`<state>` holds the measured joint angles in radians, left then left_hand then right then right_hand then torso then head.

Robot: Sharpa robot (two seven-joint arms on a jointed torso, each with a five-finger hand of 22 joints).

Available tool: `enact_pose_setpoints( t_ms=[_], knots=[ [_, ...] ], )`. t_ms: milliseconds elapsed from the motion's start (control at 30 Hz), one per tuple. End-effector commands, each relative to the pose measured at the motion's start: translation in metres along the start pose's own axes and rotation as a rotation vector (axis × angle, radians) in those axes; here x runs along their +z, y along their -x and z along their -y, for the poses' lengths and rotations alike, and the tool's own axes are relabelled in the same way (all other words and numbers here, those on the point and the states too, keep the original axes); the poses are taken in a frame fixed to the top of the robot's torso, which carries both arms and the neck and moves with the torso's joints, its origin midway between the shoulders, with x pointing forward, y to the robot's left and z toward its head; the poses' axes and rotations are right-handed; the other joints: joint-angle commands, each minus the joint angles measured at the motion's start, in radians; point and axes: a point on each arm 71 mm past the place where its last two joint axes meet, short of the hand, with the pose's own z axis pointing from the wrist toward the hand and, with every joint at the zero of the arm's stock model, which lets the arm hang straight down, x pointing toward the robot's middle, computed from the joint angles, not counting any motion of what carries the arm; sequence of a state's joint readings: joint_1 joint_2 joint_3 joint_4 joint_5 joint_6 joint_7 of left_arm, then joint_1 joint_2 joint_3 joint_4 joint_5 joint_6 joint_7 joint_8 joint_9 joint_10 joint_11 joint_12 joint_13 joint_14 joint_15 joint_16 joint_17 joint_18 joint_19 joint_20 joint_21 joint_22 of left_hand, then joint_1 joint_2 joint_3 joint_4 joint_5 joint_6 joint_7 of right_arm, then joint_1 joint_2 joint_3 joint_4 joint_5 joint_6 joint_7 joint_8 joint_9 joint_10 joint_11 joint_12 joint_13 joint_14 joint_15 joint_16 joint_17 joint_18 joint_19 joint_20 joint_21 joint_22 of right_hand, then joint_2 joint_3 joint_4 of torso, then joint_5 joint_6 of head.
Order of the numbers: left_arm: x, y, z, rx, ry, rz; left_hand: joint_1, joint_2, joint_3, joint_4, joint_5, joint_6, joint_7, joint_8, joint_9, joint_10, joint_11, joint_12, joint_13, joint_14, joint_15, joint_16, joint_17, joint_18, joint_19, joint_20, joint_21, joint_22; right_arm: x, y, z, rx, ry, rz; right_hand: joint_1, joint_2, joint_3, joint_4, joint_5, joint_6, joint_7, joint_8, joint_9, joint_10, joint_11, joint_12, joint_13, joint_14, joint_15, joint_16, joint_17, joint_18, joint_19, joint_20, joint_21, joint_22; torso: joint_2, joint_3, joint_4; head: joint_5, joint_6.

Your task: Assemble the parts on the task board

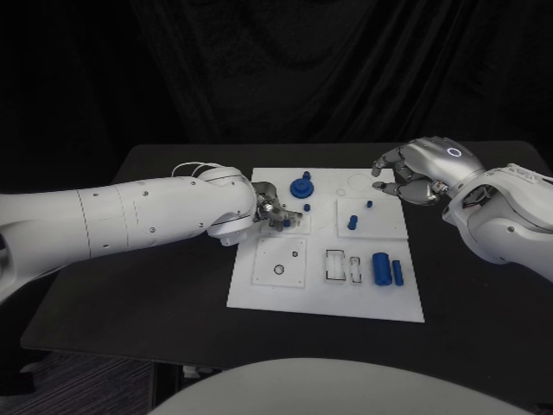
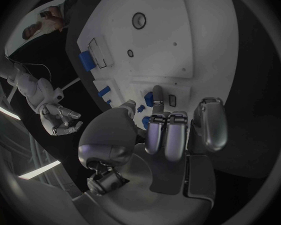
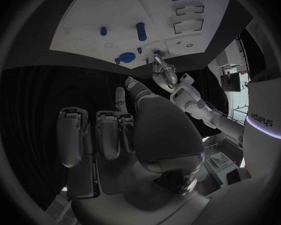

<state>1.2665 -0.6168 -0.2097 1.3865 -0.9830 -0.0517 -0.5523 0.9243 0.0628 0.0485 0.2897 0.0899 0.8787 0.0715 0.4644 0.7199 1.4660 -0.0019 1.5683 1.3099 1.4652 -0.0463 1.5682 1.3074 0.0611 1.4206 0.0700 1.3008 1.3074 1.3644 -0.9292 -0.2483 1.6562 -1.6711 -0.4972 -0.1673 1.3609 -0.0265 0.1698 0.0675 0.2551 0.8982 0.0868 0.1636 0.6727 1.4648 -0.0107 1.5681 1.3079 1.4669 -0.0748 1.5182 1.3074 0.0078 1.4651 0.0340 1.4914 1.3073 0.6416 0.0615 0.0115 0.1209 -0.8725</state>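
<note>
The white task board (image 1: 304, 290) lies in the middle of the black table. My left hand (image 1: 270, 213) is low over the board's left middle and holds nothing; the left wrist view shows a small blue part (image 2: 157, 98) on the board beyond the fingertips. A blue stepped piece (image 1: 302, 188) stands just beyond it. Two blue pegs (image 1: 352, 222) stand right of centre. A thick blue cylinder (image 1: 381, 266) and a thinner one (image 1: 399, 273) lie near the right edge. My right hand (image 1: 416, 173) hovers over the far right corner with loosely bent fingers, holding nothing.
The board has rectangular slots (image 1: 336, 264) and a round hole (image 1: 279, 269) in its near half. The black table (image 1: 140, 294) runs wide on both sides of the board. The right wrist view shows the board (image 3: 84, 15) and my left hand (image 3: 165, 75) beyond my right fingers.
</note>
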Motion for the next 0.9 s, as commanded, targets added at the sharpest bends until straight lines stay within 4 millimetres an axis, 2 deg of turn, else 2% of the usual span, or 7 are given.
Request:
enact_pose_setpoints(
  t_ms=[33,200,400,467,500,567,900],
  knots=[
    [0.001,-0.005,-0.002,0.002,-0.001,-0.018,0.000,0.009,-0.012,-0.001,0.006,-0.011,0.000,0.012,0.023,0.105,0.003,0.003,0.261,0.106,0.001,0.003,0.263,0.005,-0.003,-0.003,-0.002,0.176,-0.001,-0.001,0.002,-0.005,-0.017,-0.003,0.006,0.005,0.007,0.002,0.005,0.005,-0.002,0.003,0.001,0.106,0.004,0.003,0.263,0.081,0.004,-0.005,0.154,0.015,0.066,0.005,-0.004,0.233,0.000,0.0005,0.0006,0.001,0.000],
    [-0.001,-0.002,-0.003,-0.021,-0.019,0.016,0.008,0.016,-0.027,-0.001,0.013,-0.019,-0.004,0.038,0.068,0.105,0.001,0.003,0.261,0.106,-0.001,0.003,0.263,0.004,-0.001,-0.005,0.000,0.177,-0.001,-0.001,0.002,-0.004,-0.018,-0.002,0.006,0.005,0.008,0.002,0.005,0.005,-0.001,0.002,0.001,0.106,0.004,0.003,0.263,0.081,0.004,-0.005,0.154,0.015,0.065,0.005,-0.006,0.233,0.000,0.0002,0.0002,0.004,0.000],
    [-0.006,0.004,-0.003,-0.039,-0.071,0.111,0.035,0.028,-0.066,0.000,0.034,-0.031,-0.028,0.172,0.231,0.105,-0.020,0.003,0.261,0.106,-0.019,0.003,0.263,0.000,0.014,-0.021,0.018,0.183,-0.002,-0.001,0.003,-0.004,-0.018,0.000,0.004,0.007,0.008,0.004,0.005,0.005,-0.001,0.002,0.002,0.106,0.004,0.003,0.263,0.081,0.004,-0.005,0.153,0.015,0.065,0.005,-0.006,0.233,0.000,-0.0001,-0.0004,0.008,0.000],
    [-0.009,0.006,-0.003,-0.042,-0.105,0.146,0.045,0.028,-0.076,-0.001,0.062,-0.036,-0.032,0.193,0.259,0.105,-0.024,0.003,0.261,0.106,-0.023,0.003,0.263,0.000,0.017,-0.024,0.022,0.184,-0.003,-0.001,0.004,-0.004,-0.017,0.000,0.002,0.007,0.007,0.006,0.005,0.004,-0.001,0.002,0.002,0.106,0.004,0.003,0.263,0.081,0.004,-0.005,0.154,0.015,0.065,0.005,-0.006,0.233,0.000,-0.0002,-0.0003,0.007,0.000],
    [-0.011,0.007,-0.003,-0.044,-0.125,0.165,0.069,0.022,-0.082,-0.007,0.111,-0.044,-0.035,0.202,0.275,0.105,-0.027,0.003,0.261,0.106,-0.026,0.003,0.263,-0.001,0.018,-0.027,0.024,0.184,-0.003,-0.001,0.004,-0.004,-0.017,0.000,0.001,0.007,0.007,0.007,0.005,0.004,-0.001,0.001,0.002,0.106,0.004,0.003,0.263,0.081,0.004,-0.005,0.153,0.015,0.065,0.006,-0.006,0.233,0.000,-0.0002,-0.0001,0.006,0.000],
    [-0.014,0.010,-0.003,-0.045,-0.152,0.193,0.141,0.015,-0.083,-0.027,0.134,-0.059,-0.038,0.215,0.303,0.105,-0.030,0.003,0.261,0.106,-0.029,0.003,0.263,-0.003,0.024,-0.031,0.032,0.187,-0.004,-0.001,0.004,-0.004,-0.020,0.002,0.000,0.008,0.007,0.008,0.006,0.004,-0.001,0.001,0.002,0.106,0.004,0.003,0.263,0.081,0.004,-0.005,0.154,0.015,0.065,0.006,-0.006,0.233,0.000,-0.0002,0.0000,0.005,0.000],
    [-0.025,0.040,-0.005,-0.010,-0.213,0.250,0.232,0.013,-0.093,-0.035,0.157,-0.059,-0.044,0.219,0.327,0.105,-0.036,0.003,0.261,0.106,-0.033,0.003,0.263,-0.008,0.036,-0.035,0.053,0.194,-0.004,-0.001,0.007,-0.006,-0.025,0.004,-0.003,0.011,0.009,0.012,0.006,0.004,-0.002,0.000,0.004,0.106,0.003,0.003,0.263,0.081,0.004,-0.005,0.154,0.015,0.065,0.006,-0.006,0.233,-0.001,0.0002,0.0003,0.005,0.000]
  ],
)
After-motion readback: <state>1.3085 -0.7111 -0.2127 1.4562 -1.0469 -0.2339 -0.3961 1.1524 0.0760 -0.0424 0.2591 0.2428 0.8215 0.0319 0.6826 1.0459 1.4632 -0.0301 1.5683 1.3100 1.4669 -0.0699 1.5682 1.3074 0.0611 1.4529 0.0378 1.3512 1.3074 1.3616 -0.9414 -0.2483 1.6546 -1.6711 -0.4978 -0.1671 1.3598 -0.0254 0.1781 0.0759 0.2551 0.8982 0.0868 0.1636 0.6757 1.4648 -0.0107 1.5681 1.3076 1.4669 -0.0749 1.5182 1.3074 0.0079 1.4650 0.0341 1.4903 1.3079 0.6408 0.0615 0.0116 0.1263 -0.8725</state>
